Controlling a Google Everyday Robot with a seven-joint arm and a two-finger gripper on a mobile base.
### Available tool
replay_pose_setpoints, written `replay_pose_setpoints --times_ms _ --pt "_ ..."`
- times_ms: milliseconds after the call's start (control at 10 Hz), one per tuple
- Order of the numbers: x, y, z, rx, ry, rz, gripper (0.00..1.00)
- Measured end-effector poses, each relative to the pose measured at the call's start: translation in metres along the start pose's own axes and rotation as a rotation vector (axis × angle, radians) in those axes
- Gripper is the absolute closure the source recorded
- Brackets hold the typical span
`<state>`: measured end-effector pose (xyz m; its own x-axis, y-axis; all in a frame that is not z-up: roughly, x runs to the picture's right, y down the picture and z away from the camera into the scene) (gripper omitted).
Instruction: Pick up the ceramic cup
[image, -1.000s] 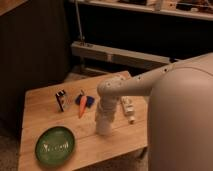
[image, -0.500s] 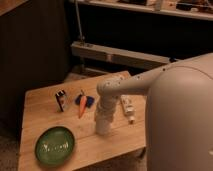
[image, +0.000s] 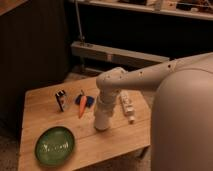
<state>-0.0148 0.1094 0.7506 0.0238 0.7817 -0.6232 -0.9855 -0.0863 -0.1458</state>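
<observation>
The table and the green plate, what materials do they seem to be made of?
The table looks like light wood, matte, with visible plank lines. The green plate seems glazed or plastic, with faint shine; I cannot tell which. The pincer is above the tabletop, right of the plate.

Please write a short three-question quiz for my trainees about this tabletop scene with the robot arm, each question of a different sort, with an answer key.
1. True or false: the round green plate lies at the wooden table's front left corner.
2. Multiple choice: what lies just left of the white arm? A) an orange carrot-shaped object B) a banana C) a red mug
3. Short answer: can the gripper or the small white ceramic cup be seen?

Key: 1 true. 2 A. 3 Only the gripper: the arm points straight down at the table, showing its gripper, and no cup shows; a flat white bottle-like object lies to the arm's right.
</observation>
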Motion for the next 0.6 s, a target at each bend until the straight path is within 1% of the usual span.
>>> replay_pose_setpoints --times_ms 100,300,400,500,600 --pt "-0.008 0.001 -0.021 0.006 -0.015 -0.013 0.94" --pt "-0.033 0.0 -0.072 0.023 -0.053 -0.042 0.94" --pt "-0.042 -0.001 -0.091 0.03 -0.064 -0.058 0.94" --pt "-0.049 0.0 -0.105 0.022 -0.071 -0.081 0.94" --pt "-0.056 0.0 -0.119 -0.014 -0.078 -0.121 0.94"
